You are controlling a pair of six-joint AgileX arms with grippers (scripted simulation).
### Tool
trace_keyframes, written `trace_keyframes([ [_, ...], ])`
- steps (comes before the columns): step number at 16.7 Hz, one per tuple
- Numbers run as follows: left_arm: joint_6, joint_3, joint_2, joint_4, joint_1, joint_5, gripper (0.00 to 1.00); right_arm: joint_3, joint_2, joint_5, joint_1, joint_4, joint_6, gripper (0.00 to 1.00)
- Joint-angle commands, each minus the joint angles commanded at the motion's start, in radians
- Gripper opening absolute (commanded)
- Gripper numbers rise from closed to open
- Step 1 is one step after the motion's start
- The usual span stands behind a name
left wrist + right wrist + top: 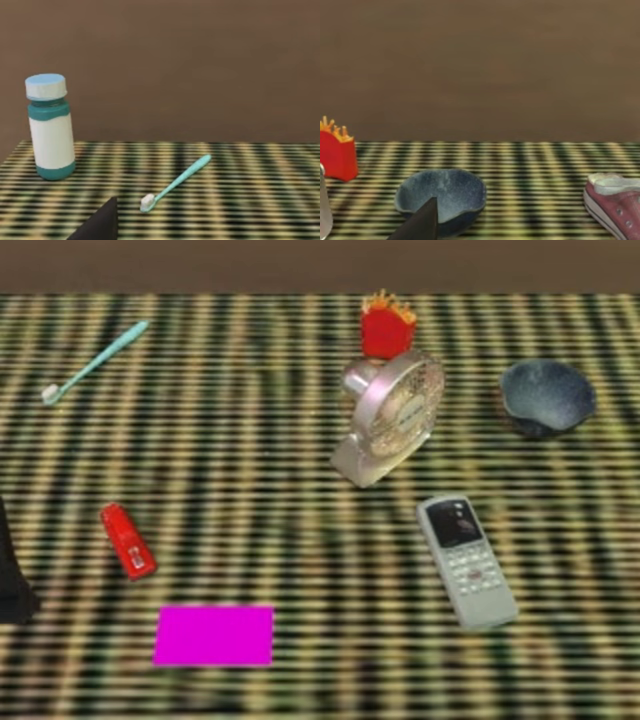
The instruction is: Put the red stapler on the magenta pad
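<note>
The red stapler (127,540) lies on the striped cloth at the left of the table, tapered end toward the back. The magenta pad (213,635) lies flat just in front of it and a little to its right, with nothing on it. My left arm (12,580) shows as a dark shape at the table's left edge, left of the stapler and apart from it. One dark finger (100,225) shows in the left wrist view, holding nothing. My right arm is outside the top view. Its finger (420,222) shows before the bowl, holding nothing.
A teal toothbrush (95,362) lies at the back left, with a white-and-teal bottle (50,127) near it. A silver fan (390,420) and a red fries carton (387,325) stand mid-back. A blue bowl (547,397), grey remote (466,560) and pink shoe (615,202) are at the right.
</note>
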Motion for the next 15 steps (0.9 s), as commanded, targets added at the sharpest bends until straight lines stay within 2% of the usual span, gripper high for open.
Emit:
trace_keyframes([
  [4,-0.016,0.030,0.030,-0.022,-0.005,0.001,1.00,0.000,0.000,0.000,0.000,0.000,0.000,1.00],
  [7,-0.075,0.149,0.156,-0.106,-0.020,0.002,1.00,0.000,0.000,0.000,0.000,0.000,0.000,1.00],
  [10,-0.164,0.329,0.377,-0.236,-0.040,0.000,1.00,0.000,0.000,0.000,0.000,0.000,0.000,1.00],
  [15,-0.340,0.691,0.896,-0.513,-0.083,-0.005,1.00,0.000,0.000,0.000,0.000,0.000,0.000,1.00],
])
